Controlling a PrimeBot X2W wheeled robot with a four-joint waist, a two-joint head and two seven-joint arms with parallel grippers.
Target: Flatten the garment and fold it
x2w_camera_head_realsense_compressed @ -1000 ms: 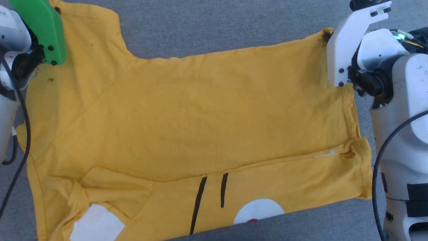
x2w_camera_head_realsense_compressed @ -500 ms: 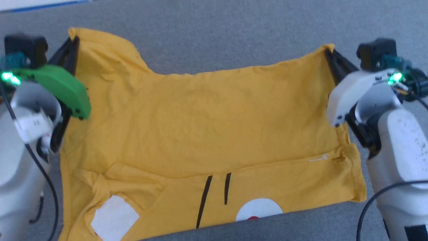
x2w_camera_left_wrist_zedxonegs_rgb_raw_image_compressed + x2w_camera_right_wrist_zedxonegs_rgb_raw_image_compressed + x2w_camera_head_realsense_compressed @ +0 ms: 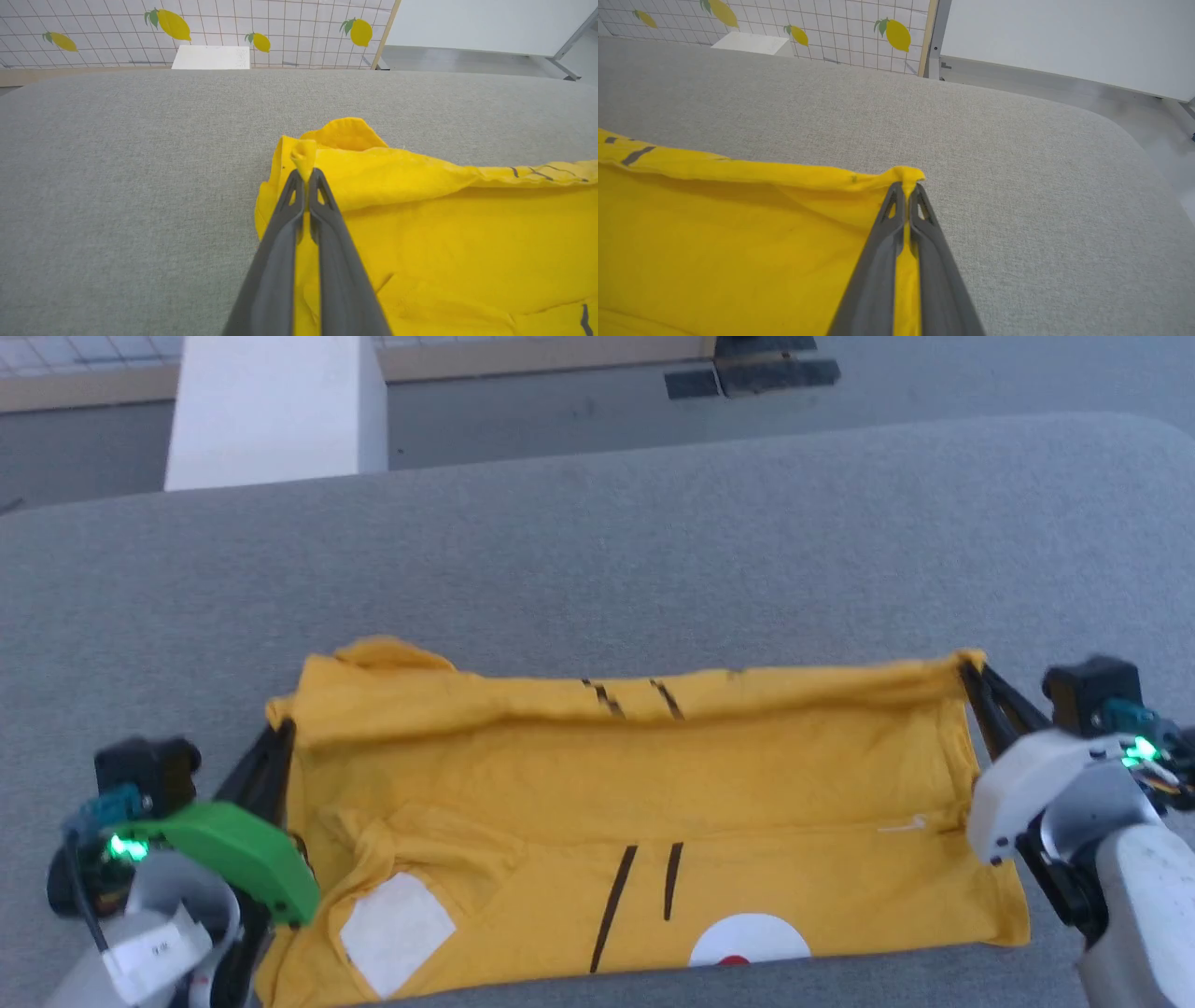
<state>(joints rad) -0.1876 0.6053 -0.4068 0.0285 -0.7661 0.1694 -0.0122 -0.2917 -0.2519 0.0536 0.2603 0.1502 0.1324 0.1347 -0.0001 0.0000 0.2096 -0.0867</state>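
Note:
The yellow garment (image 3: pixel 635 793) lies on the grey padded table (image 3: pixel 597 551), near its front edge, with white patches, black strokes and a red dot showing along its near strip. Its far edge is lifted and curls over, showing more black marks. My left gripper (image 3: pixel 280 730) is shut on the garment's far left corner (image 3: pixel 303 158). The cloth bunches between its fingertips. At the far right corner (image 3: pixel 906 175) my right gripper (image 3: pixel 966 665) is shut on the cloth too. Both corners are held a little above the table.
Grey table surface stretches wide beyond the garment. A white block (image 3: pixel 275 411) stands past the table's far edge at the left. A tiled wall with lemon prints (image 3: pixel 187 28) lies behind it. The table's rounded right corner (image 3: pixel 1134 135) is well beyond my right gripper.
The head camera has tilted up, bringing the table's far edge into view. Both grippers have carried the garment's far edge toward the near strip, so the flat body now sags and shows less depth.

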